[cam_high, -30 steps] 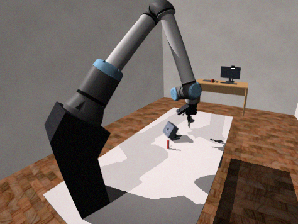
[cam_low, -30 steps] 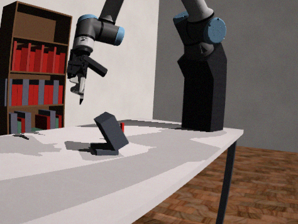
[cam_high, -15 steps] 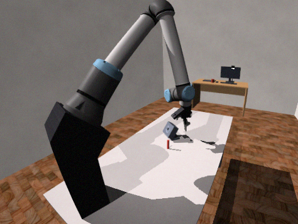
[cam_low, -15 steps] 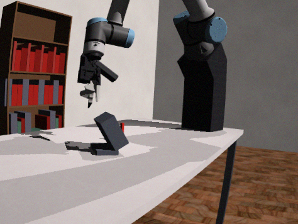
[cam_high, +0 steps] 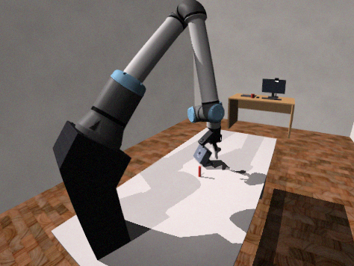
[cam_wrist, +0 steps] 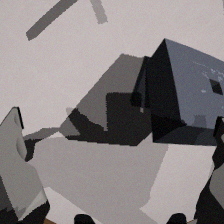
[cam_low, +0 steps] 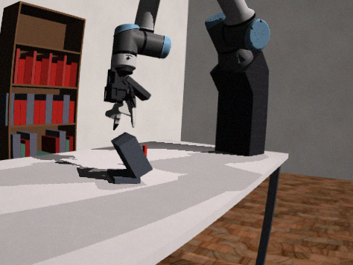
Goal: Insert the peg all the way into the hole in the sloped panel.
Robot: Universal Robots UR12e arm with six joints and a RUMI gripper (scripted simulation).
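A small red peg (cam_high: 199, 171) stands upright on the white table, just in front of the sloped panel; in the exterior view only its top (cam_low: 144, 150) shows behind the panel. The dark grey sloped panel (cam_high: 202, 153) (cam_low: 131, 154) leans on its base; the wrist view shows it at the upper right (cam_wrist: 187, 95) with a small square hole (cam_wrist: 216, 86). My gripper (cam_high: 213, 146) (cam_low: 120, 119) is open and empty, hanging above and just behind the panel. Its fingers frame the wrist view's lower corners.
The arm's black pedestal (cam_high: 93, 187) (cam_low: 240, 108) stands at one end of the table. A bookshelf (cam_low: 39, 82) stands behind the table. A desk with a monitor (cam_high: 266, 99) stands far off by the wall. The table's edge (cam_low: 223, 186) runs to the right.
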